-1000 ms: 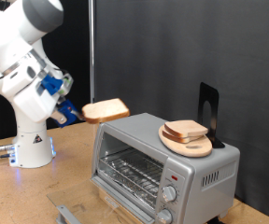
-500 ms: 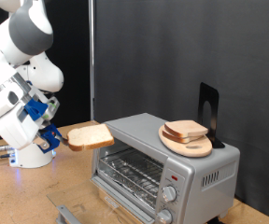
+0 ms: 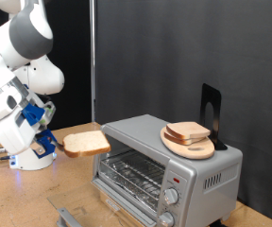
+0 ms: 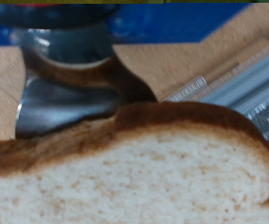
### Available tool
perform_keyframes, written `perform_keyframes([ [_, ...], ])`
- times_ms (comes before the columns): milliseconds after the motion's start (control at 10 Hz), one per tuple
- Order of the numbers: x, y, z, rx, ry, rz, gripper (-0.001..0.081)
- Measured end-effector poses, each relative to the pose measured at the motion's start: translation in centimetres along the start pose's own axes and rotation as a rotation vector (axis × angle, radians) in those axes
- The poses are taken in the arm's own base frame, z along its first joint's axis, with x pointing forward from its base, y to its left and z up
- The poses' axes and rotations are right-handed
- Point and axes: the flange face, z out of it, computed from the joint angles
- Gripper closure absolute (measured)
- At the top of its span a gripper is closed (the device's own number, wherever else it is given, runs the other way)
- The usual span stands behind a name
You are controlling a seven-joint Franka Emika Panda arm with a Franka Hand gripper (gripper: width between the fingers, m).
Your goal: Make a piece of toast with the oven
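My gripper (image 3: 53, 142) is shut on a piece of toast (image 3: 86, 143), a pale slice with a tan crust, held flat in the air to the exterior view's left of the oven (image 3: 164, 165). The slice (image 4: 125, 173) fills most of the wrist view, hiding the fingertips. The silver oven has its door hanging open, a wire rack (image 3: 136, 173) showing inside, and two round knobs (image 3: 170, 197) on its front. The held slice is level with the oven's upper front corner and apart from it.
A round wooden plate (image 3: 189, 144) with more bread slices (image 3: 187, 131) sits on the oven's roof, beside a black stand (image 3: 210, 113). The robot's white base (image 3: 32, 151) stands on the wooden table (image 3: 23, 199). The open oven door (image 3: 65, 214) lies low at the front.
The arm has swung down and towards the exterior view's left, carrying the slice from above the oven's top corner to a lower spot beside the oven's front.
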Motion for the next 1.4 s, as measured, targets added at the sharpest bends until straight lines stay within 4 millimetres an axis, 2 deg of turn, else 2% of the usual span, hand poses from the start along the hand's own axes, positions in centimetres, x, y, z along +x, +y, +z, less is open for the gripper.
perform_keyframes([
  [400, -0.6, 2.7, 2.9, -0.036, -0.021, 0.029, 0.0537],
  [600, -0.9, 2.9, 4.7, -0.027, -0.048, 0.016, 0.0537],
  [1000, -1.8, 0.6, 8.5, -0.029, -0.06, -0.028, 0.0537],
  [1400, -3.0, -2.8, 11.8, -0.025, -0.054, -0.061, 0.0537],
])
